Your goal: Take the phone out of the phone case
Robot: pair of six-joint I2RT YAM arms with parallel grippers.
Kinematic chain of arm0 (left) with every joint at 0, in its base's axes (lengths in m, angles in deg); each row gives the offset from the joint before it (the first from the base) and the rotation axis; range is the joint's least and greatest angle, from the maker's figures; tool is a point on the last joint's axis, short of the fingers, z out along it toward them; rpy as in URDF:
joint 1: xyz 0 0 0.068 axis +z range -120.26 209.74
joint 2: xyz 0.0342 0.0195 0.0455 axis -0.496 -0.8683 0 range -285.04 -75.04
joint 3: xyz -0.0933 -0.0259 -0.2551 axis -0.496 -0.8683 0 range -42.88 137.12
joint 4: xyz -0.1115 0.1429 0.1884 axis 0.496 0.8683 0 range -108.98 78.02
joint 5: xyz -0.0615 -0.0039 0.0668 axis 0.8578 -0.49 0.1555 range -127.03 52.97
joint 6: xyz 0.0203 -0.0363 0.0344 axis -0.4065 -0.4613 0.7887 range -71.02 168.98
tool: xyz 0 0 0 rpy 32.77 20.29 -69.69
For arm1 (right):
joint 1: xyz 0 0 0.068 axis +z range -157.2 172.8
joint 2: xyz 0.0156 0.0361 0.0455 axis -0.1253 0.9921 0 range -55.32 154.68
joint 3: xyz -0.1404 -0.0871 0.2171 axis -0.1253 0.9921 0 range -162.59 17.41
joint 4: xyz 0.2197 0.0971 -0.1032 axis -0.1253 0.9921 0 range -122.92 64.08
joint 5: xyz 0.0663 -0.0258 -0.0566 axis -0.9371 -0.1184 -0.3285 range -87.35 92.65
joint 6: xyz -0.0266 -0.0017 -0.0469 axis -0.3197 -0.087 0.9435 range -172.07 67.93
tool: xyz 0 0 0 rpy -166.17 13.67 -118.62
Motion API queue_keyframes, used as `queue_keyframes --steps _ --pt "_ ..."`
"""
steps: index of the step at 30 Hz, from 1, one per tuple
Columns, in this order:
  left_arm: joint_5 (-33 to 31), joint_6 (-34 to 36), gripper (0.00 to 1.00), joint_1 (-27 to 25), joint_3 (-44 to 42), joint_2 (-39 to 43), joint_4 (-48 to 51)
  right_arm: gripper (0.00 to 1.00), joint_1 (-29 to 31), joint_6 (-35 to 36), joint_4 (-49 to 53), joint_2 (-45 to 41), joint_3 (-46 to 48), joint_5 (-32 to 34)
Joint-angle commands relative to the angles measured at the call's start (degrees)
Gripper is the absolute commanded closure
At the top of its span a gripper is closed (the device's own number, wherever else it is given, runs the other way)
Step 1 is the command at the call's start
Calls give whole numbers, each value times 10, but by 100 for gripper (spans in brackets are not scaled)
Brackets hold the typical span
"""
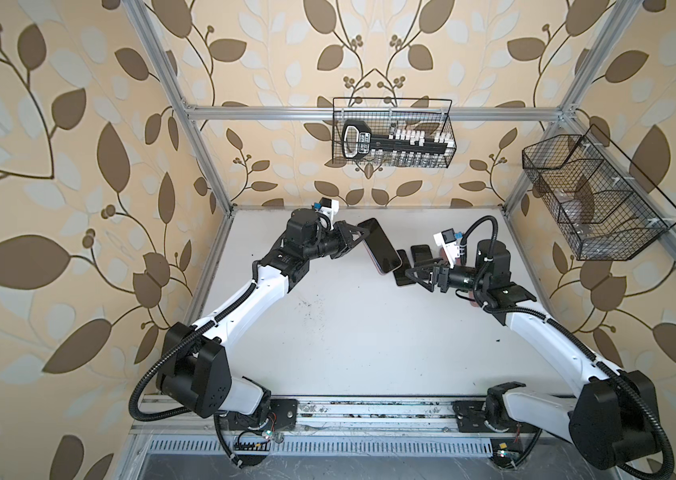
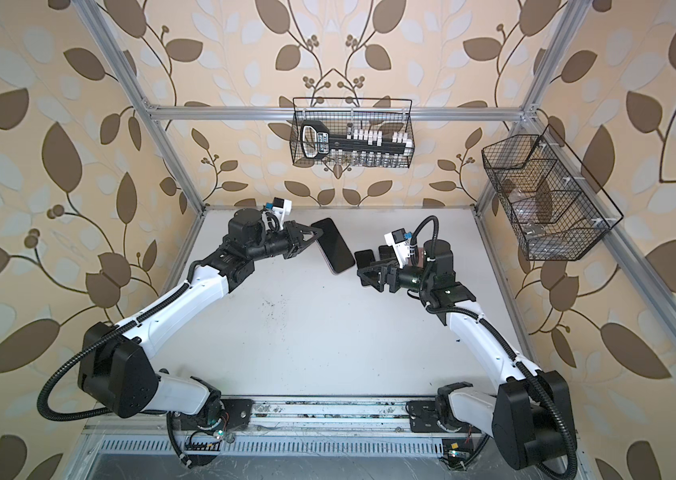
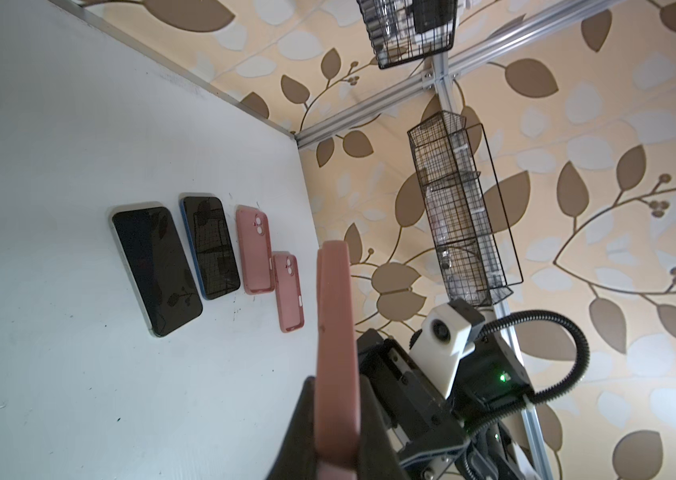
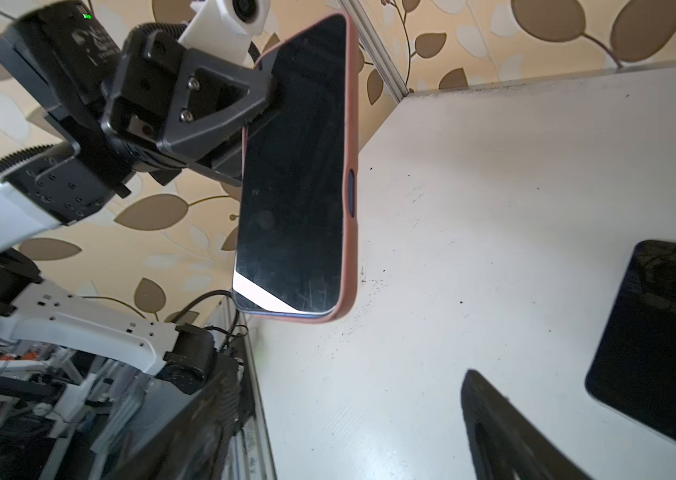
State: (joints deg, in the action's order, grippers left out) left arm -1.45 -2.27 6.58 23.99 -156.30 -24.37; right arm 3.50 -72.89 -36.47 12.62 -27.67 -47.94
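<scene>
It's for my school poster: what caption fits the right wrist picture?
Left gripper shut on a phone in its pink case, held above the white table near a bare phone lying flat.

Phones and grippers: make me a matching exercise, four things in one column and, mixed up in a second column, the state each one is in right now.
Things
1. left gripper
2. right gripper
3. pink-cased phone
4. blue-edged phone

States
A. lying flat on the table, screen up, no case
B. open, holding nothing
C. tilted, gripped at one long edge
D. shut on the pink-cased phone

Pairs: 1-D, 2-B, 3-C, 4-A
</scene>
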Motion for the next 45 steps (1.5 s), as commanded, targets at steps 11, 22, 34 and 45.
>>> queue_keyframes --steps 11,22,34,45 --pt "160 169 100 11 125 -46 69 0 -13 55 70 -19 -34 -5" --pt "221 223 100 11 150 -69 101 10 -13 150 160 -24 -73 -2" --pt "286 303 100 11 160 -77 138 23 10 231 223 -14 -87 20" --pt "310 374 100 11 184 -78 212 39 66 295 290 21 -123 1"
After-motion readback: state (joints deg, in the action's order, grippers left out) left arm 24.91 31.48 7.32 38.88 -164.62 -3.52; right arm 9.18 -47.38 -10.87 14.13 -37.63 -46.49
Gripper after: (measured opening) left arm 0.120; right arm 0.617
